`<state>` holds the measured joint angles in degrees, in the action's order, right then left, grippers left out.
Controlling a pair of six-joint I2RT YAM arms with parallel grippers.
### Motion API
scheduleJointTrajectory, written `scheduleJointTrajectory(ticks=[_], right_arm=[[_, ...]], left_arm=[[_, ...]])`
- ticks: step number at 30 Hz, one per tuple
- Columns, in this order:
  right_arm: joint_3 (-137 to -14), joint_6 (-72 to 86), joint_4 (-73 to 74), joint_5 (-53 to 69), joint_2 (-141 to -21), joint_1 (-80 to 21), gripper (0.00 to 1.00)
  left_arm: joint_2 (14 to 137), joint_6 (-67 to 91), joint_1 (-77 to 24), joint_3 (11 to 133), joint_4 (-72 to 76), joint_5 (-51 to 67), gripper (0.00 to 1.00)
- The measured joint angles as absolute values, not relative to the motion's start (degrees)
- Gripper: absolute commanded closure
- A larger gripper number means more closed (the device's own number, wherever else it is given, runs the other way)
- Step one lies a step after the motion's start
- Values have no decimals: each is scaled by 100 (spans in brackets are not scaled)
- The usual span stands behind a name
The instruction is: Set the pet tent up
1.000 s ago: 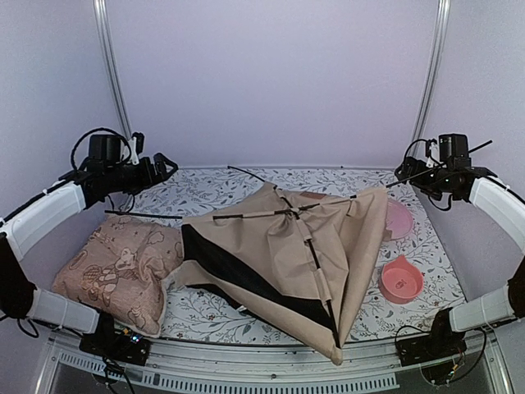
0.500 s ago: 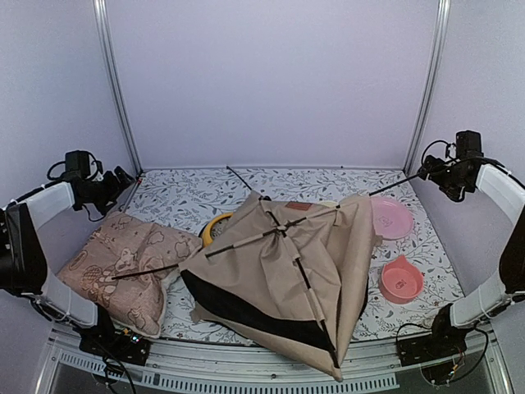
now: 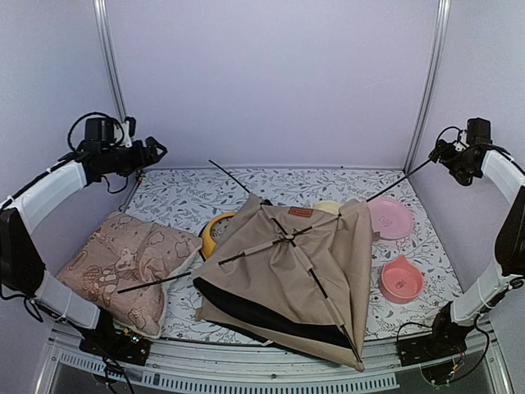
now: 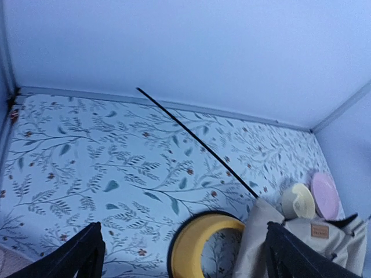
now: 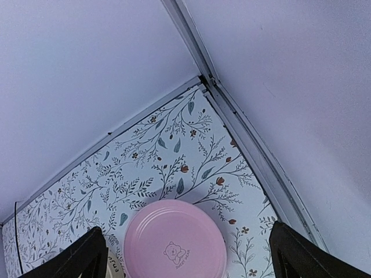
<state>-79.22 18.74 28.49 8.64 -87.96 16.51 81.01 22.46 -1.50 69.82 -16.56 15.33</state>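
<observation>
- Enclosure: pale lilac walls, metal corner posts. The table (image 3: 189, 193) is covered with a floral-print sheet.
- The pet tent (image 3: 287, 275) lies collapsed at table centre, reaching to the near edge. It overlaps a yellow bowl tray (image 3: 215, 226) at its back-left.
- Look: tan fabric with a dark lining showing along the near-left hem and a small brown label (image 3: 299, 212) near the back edge. Thin black poles (image 3: 305, 264) cross near the middle of the fabric, and loose ends stick out back-left, back-right and left over the pink cushion (image 3: 123, 267).
- Handling (judgement): light, limp cloth that will sag and slide. The poles are springy and thin, so likely to slip or whip. Best hold looks to be a protruding pole end, or the pole crossing.
- Left gripper (image 3: 157, 150): raised at back-left, fingers spread wide, holding nothing.
- Right gripper (image 3: 436, 153): raised at back-right, fingers spread wide and empty. The back-right pole tip ends close by; contact cannot be told.
</observation>
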Motion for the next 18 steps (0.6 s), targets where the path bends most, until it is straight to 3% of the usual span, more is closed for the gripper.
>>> scheduleJointTrajectory(ticks=[9, 18], right_arm=[[-8195, 1758, 2877, 742, -8997, 1651, 1], [-8215, 1662, 2917, 740, -9006, 1651, 1]], left_arm=[[8488, 1275, -3070, 6851, -1874, 1737, 12], [9898, 593, -4322, 7297, -2447, 1717, 21]])
